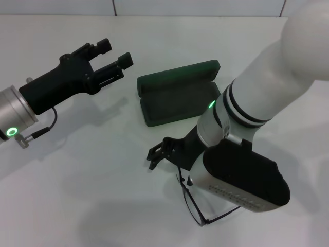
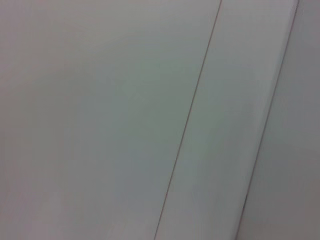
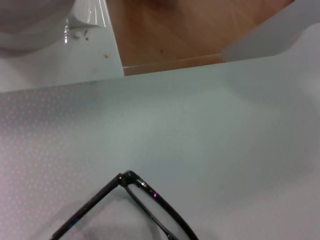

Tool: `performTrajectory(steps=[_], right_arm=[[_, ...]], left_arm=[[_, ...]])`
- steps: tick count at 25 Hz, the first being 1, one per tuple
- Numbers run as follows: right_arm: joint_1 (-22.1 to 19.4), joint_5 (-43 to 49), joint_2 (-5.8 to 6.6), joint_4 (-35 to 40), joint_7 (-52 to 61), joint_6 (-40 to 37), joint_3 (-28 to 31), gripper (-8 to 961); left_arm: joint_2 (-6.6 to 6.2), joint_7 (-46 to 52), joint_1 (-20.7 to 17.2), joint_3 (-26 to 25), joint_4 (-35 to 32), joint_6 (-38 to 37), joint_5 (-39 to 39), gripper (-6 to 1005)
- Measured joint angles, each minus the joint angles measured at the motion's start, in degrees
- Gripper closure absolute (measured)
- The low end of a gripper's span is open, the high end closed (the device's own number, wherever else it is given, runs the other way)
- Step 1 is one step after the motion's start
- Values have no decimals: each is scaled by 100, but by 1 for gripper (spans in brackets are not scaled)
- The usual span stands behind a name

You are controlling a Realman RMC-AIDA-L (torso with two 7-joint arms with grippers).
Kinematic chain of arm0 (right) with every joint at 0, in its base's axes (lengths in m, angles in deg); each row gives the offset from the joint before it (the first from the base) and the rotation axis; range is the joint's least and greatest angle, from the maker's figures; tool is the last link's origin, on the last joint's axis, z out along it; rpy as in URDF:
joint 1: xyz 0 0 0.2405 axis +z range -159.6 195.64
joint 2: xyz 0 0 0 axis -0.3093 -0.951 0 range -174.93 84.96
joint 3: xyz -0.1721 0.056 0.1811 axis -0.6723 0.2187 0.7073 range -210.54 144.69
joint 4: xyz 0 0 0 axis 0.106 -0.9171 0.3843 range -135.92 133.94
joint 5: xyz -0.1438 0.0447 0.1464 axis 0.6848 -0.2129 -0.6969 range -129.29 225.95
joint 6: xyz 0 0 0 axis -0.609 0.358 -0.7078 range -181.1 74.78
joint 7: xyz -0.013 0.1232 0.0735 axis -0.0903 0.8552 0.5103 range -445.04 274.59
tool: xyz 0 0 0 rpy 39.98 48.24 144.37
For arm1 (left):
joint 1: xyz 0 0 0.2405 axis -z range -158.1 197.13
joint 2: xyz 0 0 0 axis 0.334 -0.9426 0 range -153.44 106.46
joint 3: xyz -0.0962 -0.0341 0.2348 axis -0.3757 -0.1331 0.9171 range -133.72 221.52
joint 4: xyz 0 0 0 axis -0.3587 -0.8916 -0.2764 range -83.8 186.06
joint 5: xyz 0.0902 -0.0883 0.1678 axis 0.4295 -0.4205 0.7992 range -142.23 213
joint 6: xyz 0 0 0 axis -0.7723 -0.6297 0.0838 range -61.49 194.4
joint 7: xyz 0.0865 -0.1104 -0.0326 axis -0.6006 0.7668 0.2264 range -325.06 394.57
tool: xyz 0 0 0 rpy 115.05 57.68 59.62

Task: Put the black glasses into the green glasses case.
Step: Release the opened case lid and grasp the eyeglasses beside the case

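Observation:
The green glasses case (image 1: 174, 105) lies open at the table's middle, its lid (image 1: 177, 77) folded back on the far side, and nothing shows inside it. Thin black glasses (image 1: 191, 206) rest on the white table near its front edge, partly hidden under my right forearm; one frame corner (image 3: 150, 197) appears in the right wrist view. My right gripper (image 1: 158, 154) hangs low between the case and the glasses, just left of the glasses' far end. My left gripper (image 1: 114, 53) hovers open to the left of the case, holding nothing.
The white table (image 1: 77, 180) spreads wide to the left and front. In the right wrist view the table's edge (image 3: 170, 64) borders a wooden floor (image 3: 175, 30). The left wrist view holds only pale flat surface with seams.

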Motion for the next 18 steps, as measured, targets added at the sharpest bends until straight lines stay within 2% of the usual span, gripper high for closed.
performTrajectory(steps=[9, 14, 18], right_arm=[[14, -7, 0, 50, -14, 24, -259, 122], [17, -7, 0, 66, -14, 44, -334, 264], [-12, -5, 0, 88, -14, 72, -378, 301]], left_arm=[[1, -5, 13, 0, -3, 15, 0, 195], [2, -7, 13, 0, 0, 25, 3, 196], [2, -7, 12, 0, 2, 30, 8, 196]])
